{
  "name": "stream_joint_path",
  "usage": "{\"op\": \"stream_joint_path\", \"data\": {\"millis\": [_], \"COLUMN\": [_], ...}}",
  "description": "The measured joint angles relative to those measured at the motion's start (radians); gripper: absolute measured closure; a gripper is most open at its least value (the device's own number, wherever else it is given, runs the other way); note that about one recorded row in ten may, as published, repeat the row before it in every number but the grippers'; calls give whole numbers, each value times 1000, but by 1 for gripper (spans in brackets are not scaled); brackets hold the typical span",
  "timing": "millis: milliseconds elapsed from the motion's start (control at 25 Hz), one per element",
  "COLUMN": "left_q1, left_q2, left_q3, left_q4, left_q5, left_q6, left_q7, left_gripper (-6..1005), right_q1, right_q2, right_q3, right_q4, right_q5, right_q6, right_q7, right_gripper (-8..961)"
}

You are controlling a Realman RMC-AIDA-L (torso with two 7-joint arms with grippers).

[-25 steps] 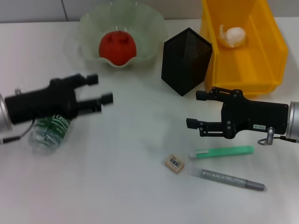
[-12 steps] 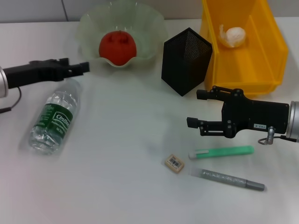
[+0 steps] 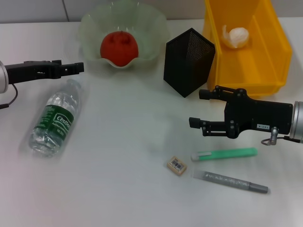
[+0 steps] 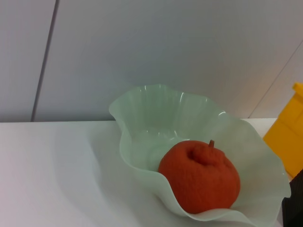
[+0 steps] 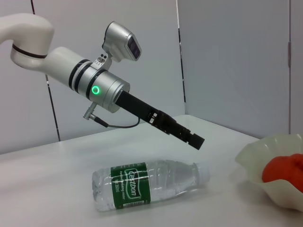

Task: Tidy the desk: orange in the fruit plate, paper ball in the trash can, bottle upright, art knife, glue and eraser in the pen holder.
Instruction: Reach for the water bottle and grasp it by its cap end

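Now | bottle [image 3: 56, 119] lying flat, just below left gripper [image 3: 71, 67] fingers | spread unclear

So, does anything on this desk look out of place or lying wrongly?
Yes. The bottle lies on its side near the left pincer, which hovers above its cap end without holding it. The eraser lies loose on the desk, not in the black pen holder. The right pincer is open and empty.

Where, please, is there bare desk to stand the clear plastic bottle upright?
Bare desk lies between the lying clear plastic bottle and the small beige eraser, below the black mesh pen holder. It is crowded around the right gripper, green stick and grey pen.
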Motion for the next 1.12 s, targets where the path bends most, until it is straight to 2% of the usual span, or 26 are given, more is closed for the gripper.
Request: {"op": "stream_joint_path", "data": {"millis": [200,280,320,440,560,840,880,1120], "left_q1": [-5,-37,-37,-72,-135,-251,-282,-355], "left_q2": [0,5,5,3,0,-3,-4,-7], "left_q3": [7,13,13,13,13,14,14,14], "left_q4": [4,49,49,100,139,143,139,108], "left_q5": [4,119,119,260,407,610,671,783], "left_q6": [0,23,23,53,106,163,176,208], "left_q7": [-8,-131,-131,-264,-404,-578,-628,-705], "left_gripper": [169,170,170,170,170,170,170,170], "right_q1": [0,0,0,0,0,0,0,0], "right_q2": [0,-1,-1,-2,-3,-1,-1,-1], "right_q3": [0,0,0,0,0,0,0,0], "right_q4": [0,-1,-1,-2,-9,-16,-16,-17], "right_q5": [1,2,2,2,2,2,2,1], "right_q6": [0,0,0,0,-1,-11,-11,-5], "right_q7": [0,0,0,0,0,0,-1,-6], "right_gripper": [124,124,124,125,125,124,124,124]}}
